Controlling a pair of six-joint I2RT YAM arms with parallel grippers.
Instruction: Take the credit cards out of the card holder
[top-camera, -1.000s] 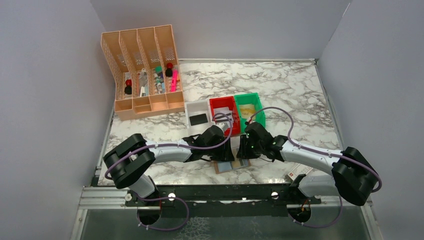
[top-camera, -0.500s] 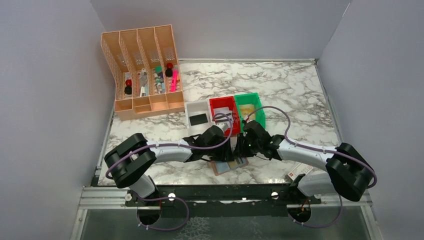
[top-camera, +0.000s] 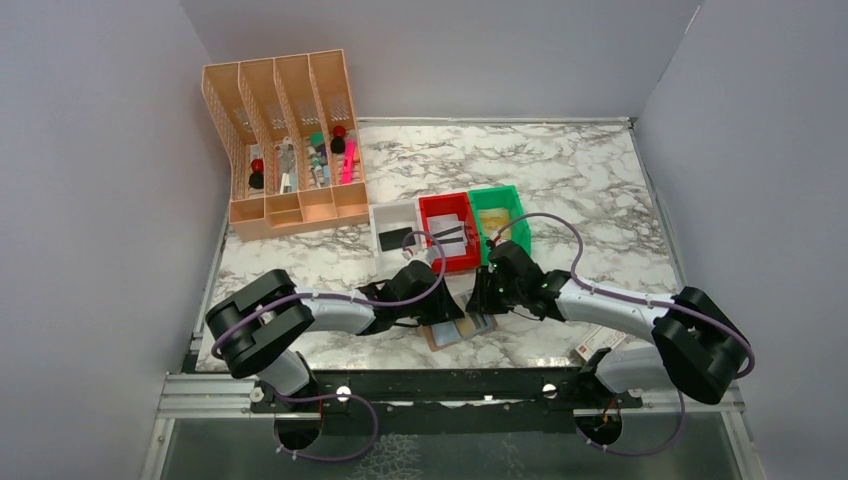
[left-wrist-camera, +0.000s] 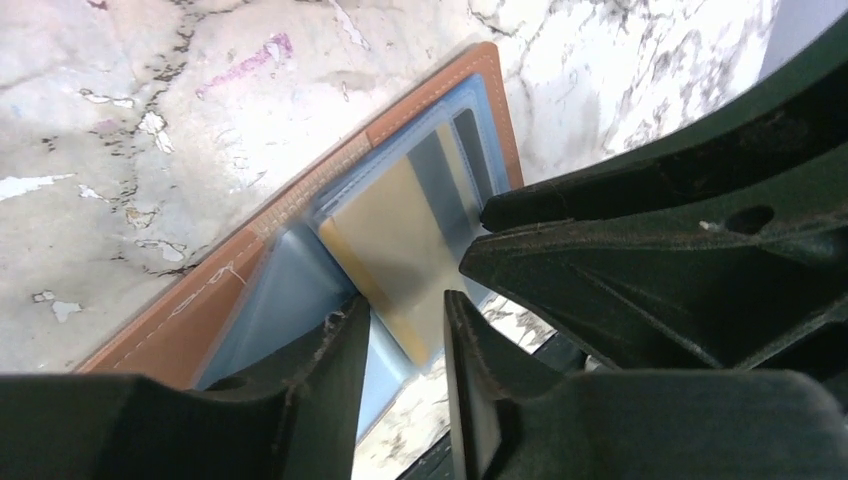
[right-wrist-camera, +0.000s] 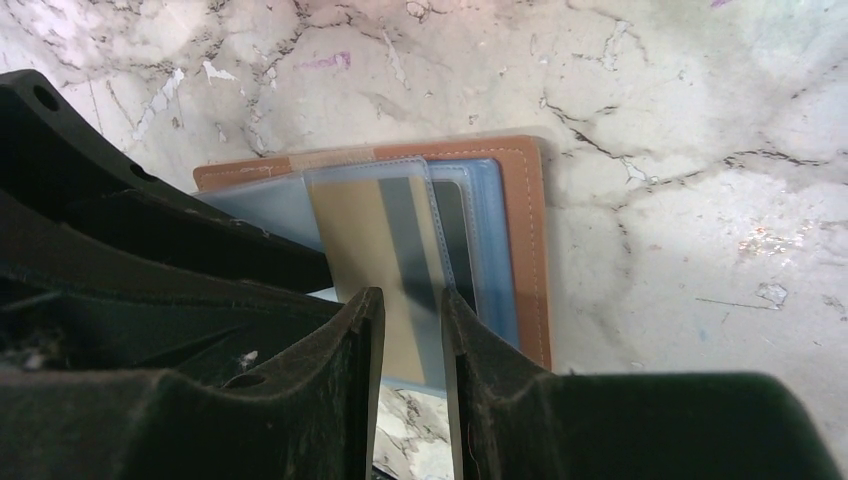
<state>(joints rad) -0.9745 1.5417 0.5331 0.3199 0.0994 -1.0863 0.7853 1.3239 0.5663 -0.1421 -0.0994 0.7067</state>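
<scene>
Open at marble table's (top-camera: 600, 180) near edge, centre: brown leather-look card holder (right-wrist-camera: 525, 250), tan-gold plastic credit card (right-wrist-camera: 375, 250) in clear sleeve (right-wrist-camera: 420, 190). Light, stiff, slick; likely best pinched by its short end. Narrowly parted, clamping nothing: left gripper (left-wrist-camera: 405, 305), right gripper (right-wrist-camera: 410, 295).

The card holder (right-wrist-camera: 525, 250) lies open on the marble table (right-wrist-camera: 680, 150), brown border at the right, pale blue inner face up. A tan-gold credit card (right-wrist-camera: 365, 240) with a dark stripe lies slanted on it. The right claw (right-wrist-camera: 411, 296) has its fingers narrowly apart over the card's near end, and a dark arm (right-wrist-camera: 150, 260) hides the holder's left part.
</scene>
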